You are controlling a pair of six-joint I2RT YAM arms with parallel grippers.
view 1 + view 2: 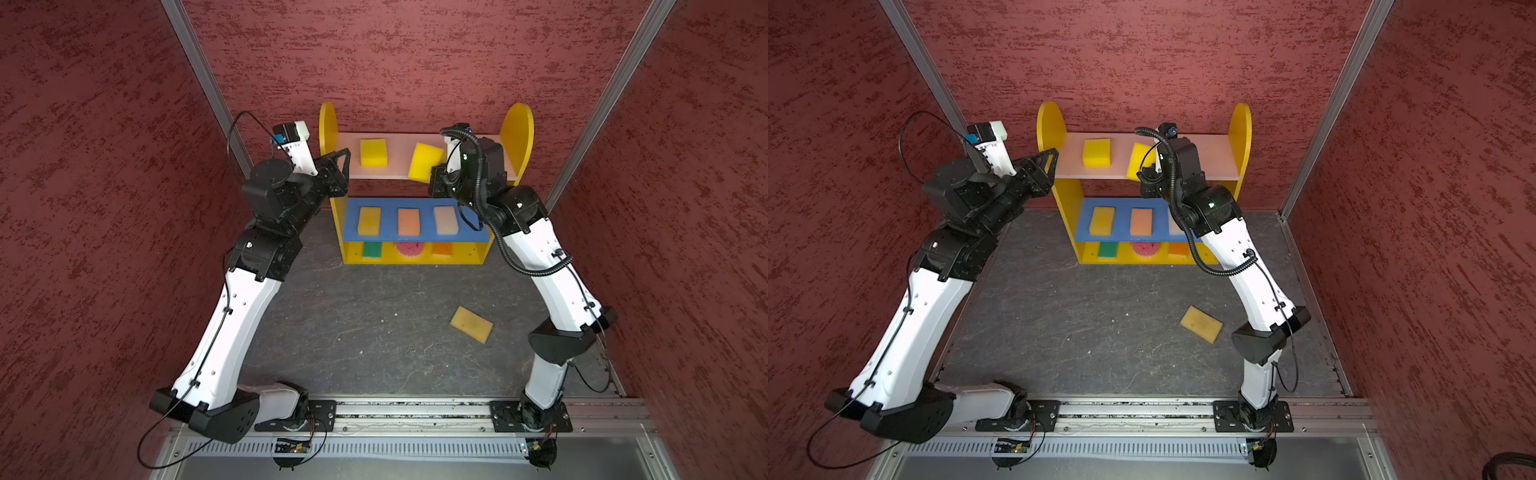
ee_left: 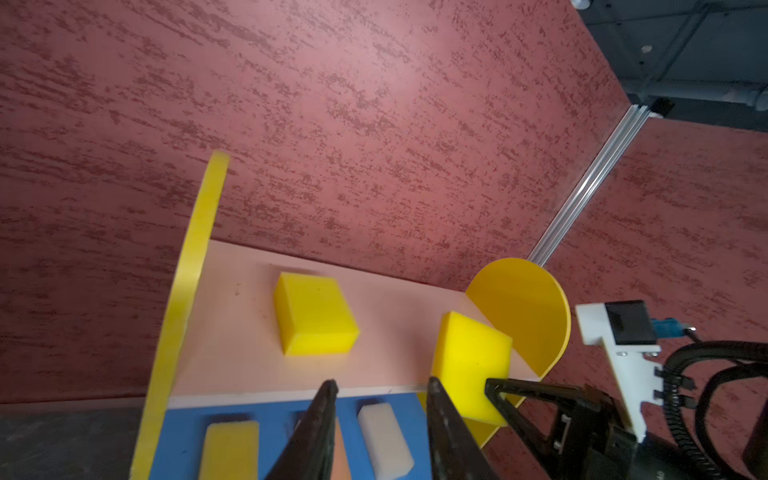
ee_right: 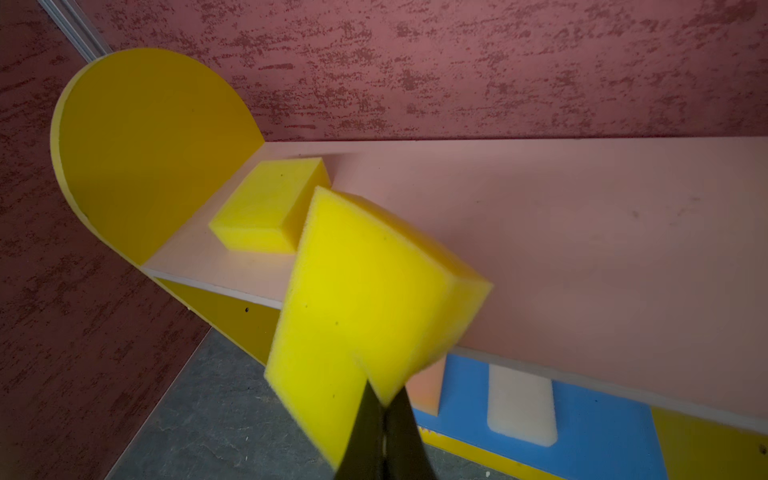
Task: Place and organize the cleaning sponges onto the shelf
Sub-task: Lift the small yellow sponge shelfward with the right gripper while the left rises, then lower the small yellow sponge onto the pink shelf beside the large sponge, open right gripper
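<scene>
The shelf [image 1: 517,129] stands against the back wall. My right gripper [image 3: 384,395] is shut on one corner of a bright yellow sponge [image 3: 365,286], which hangs tilted over the front edge of the pink top board [image 1: 399,145]. Another yellow sponge [image 1: 373,152] lies flat on that board's left part. At the shelf's left side my left gripper [image 2: 382,384] hangs empty, a gap between its fingers. The blue middle board [image 1: 415,205] holds golden [image 1: 369,220], peach [image 1: 409,221] and cream [image 1: 446,219] sponges. A tan sponge [image 1: 471,324] lies on the floor.
On the bottom board sit a green sponge [image 1: 372,249], a pink scalloped one [image 1: 409,249] and an orange one [image 1: 441,248]. Red textured walls close in the dark grey floor [image 1: 374,332] on three sides. The arms' base rail [image 1: 415,415] runs along the front.
</scene>
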